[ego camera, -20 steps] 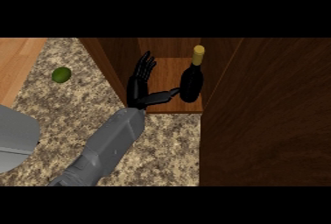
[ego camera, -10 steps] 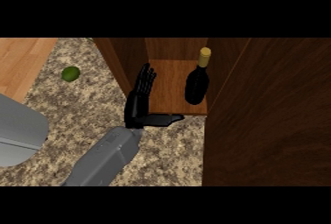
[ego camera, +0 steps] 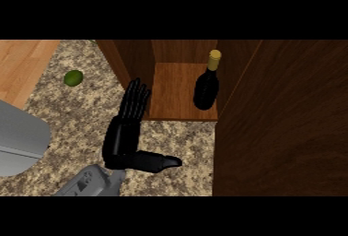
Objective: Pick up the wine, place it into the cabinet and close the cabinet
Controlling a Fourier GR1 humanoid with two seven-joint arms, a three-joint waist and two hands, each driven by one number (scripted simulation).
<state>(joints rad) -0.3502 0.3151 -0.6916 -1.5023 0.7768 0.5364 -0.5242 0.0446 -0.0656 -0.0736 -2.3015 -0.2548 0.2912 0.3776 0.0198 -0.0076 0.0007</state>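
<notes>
**Wine stands in the cabinet; hand empty, door open**

Nearest, at 6 o'clock, a grey forearm (ego camera: 88, 184) comes in from the lower edge. It ends in the left hand (ego camera: 124, 138), which lies over the speckled table (ego camera: 68, 115). Its fingers (ego camera: 135, 99) are straight and point to 12 o'clock, with the thumb stuck out toward 3 o'clock. It holds nothing. The fingertips reach the front corner of the cabinet (ego camera: 132, 60); I cannot tell whether they touch it. The right hand does not show.

At 9 o'clock from the hand a grey thing (ego camera: 20, 143) sits at the table's edge.

At 1 o'clock from the hand, the wine (ego camera: 206, 90) stands upright on the cabinet's shelf (ego camera: 173, 92), toward the right side and apart from the hand. It has a dark body, a narrow neck and a pale cap.

The broad dark panel at 3 o'clock is, I judge, the open door (ego camera: 285, 120). Placing looks done, so closing remains.

As for handling, the bottle is probably glass: stiff, smooth, rather heavy and breakable. It is also tall over a small base, so a knock high up could tip it. If it must be moved, the body below the shoulder is the place to hold, not the neck. The door is best pushed on its flat face, well clear of the bottle.

Farthest, at 11 o'clock, a lime (ego camera: 73, 77) lies on the table.
</notes>
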